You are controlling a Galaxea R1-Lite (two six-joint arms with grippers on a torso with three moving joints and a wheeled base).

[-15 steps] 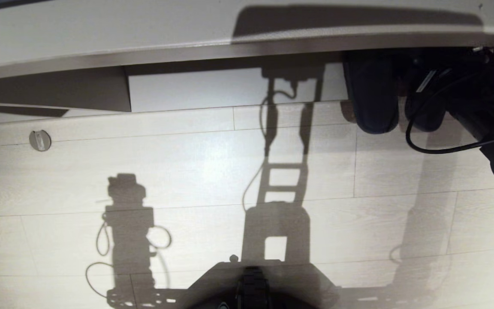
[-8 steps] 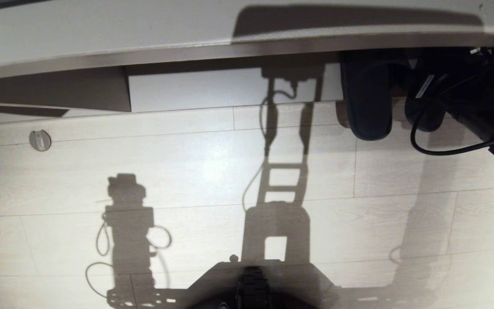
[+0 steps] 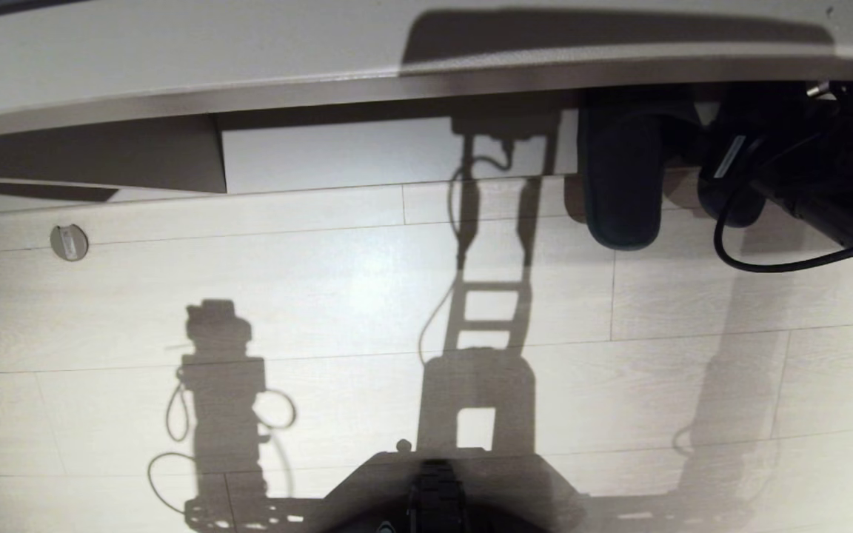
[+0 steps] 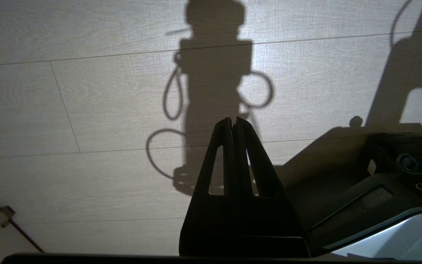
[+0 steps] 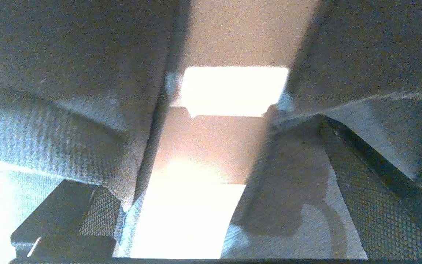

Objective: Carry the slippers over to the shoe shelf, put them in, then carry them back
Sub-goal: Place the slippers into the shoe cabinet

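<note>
Left hand (image 4: 233, 120) hangs over the pale plank floor (image 3: 323, 296) beside the robot's base, its two fingers pressed together with nothing between them. Further along the floor sits a small round metal fitting (image 3: 69, 242). Behind it runs the shoe shelf (image 3: 367, 152), a low opening under a dark edge strip with an upright divider (image 3: 175, 155) towards its left end. The robot's own shadow falls across the middle planks.

To the right, the black slippers (image 3: 619, 185) lie side by side at the mouth of the shelf, one end under the top edge and the rounded end out over the floor. The far one is partly hidden by the right arm and its cable (image 3: 767, 259).

The right hand (image 5: 218, 183) is right up against the pair, spread as wide as it goes, with one finger at each slipper and a gap of floor between them. Whether it actually grips them cannot be told.
</note>
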